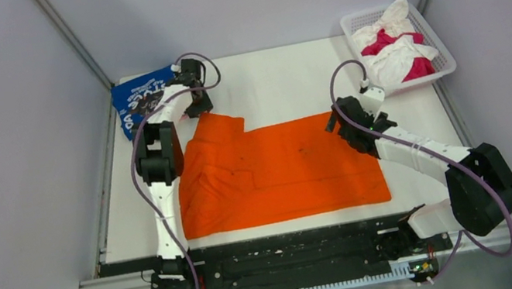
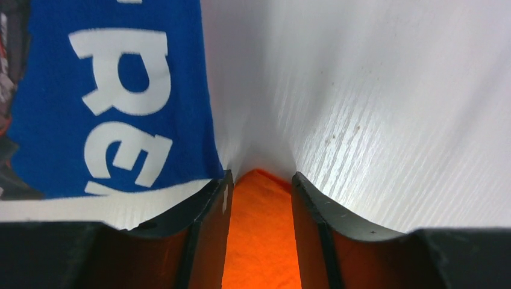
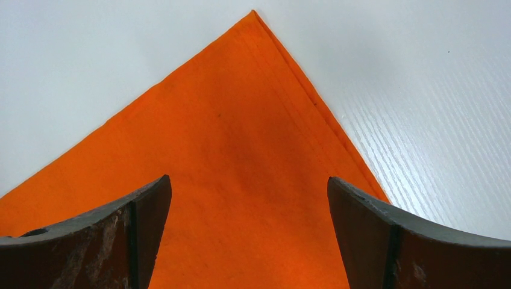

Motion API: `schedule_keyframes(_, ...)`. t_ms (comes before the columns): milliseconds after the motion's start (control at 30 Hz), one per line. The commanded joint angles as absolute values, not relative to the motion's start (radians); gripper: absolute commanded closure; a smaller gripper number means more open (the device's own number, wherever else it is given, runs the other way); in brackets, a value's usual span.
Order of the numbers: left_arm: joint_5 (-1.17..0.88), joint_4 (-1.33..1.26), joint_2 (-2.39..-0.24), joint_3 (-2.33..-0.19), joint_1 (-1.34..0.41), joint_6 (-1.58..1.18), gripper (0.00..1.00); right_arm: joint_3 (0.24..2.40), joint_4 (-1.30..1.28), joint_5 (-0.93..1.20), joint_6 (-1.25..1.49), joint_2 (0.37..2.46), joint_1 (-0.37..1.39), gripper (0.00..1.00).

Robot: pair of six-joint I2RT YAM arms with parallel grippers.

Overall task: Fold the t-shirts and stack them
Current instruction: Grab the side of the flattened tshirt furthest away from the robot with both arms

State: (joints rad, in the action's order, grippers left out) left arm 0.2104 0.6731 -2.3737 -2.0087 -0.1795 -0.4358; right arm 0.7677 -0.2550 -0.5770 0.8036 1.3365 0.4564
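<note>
Orange t-shirt [image 1: 281, 172] lies spread across the middle of the table [image 1: 281, 77]. It is mostly flat, but its left part is rumpled and doubled over. You are working its far edge from both ends, which reads as the setup for a fold toward the near side.

Left gripper [image 2: 259, 180]: sits at the far-left corner of the orange cloth. The jaws are drawn close together with a tongue of orange filling the gap, so I judge it still closing on that corner, not yet clamped. It is low to the table, just beside the blue t-shirt [image 1: 138, 93].

Blue t-shirt: already folded and parked in the far-left corner, lettering up. That looks like your stack spot, and it explains why the orange one is laid next to it.

Right gripper [image 3: 248, 180]: jaws wide apart with nothing between them. It hovers over the far-right corner of the orange t-shirt, whose hemmed point lies ahead of the fingers. It is lined up to pinch, not yet on the cloth.

Basket [image 1: 442, 54]: far right, well apart from the work, holding the white and magenta shirts [image 1: 397, 46] bunched together and unfolded.

Judgement: early in the orange fold, one shirt finished, the basket pile waiting. Close the right claw on the corner before you lift, or the far edge may rise unevenly and skew the fold.
</note>
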Motion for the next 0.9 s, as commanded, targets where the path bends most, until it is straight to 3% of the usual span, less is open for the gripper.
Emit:
schedule_keyframes(0, 0.166, 0.718, -2.317, -1.935, -0.194, -0.466, 0.55, 0.782, -0.235, -0.567, 0.792, 1.333, 0.446, 0.01)
schedule_keyframes(133, 0.151, 0.701, -2.31, -1.907, -0.197, -0.475, 0.63, 0.785, -0.239, -0.571, 0.79, 1.336, 0.445, 0.01)
schedule_keyframes(333, 0.153, 0.717, -2.324, -1.931, -0.201, -0.471, 0.99, 0.824, -0.237, -0.567, 0.769, 1.375, 0.411, 0.01)
schedule_keyframes(600, 0.122, 0.687, -2.226, -1.904, -0.216, -0.446, 1.0, 1.087, -0.281, -0.546, 0.616, 1.644, 0.329, 0.08)
schedule_keyframes(867, 0.139, 0.622, -2.015, -1.727, -0.287, -0.444, 1.0, 1.385, -0.386, -0.541, 0.532, 1.967, 0.274, 0.28)
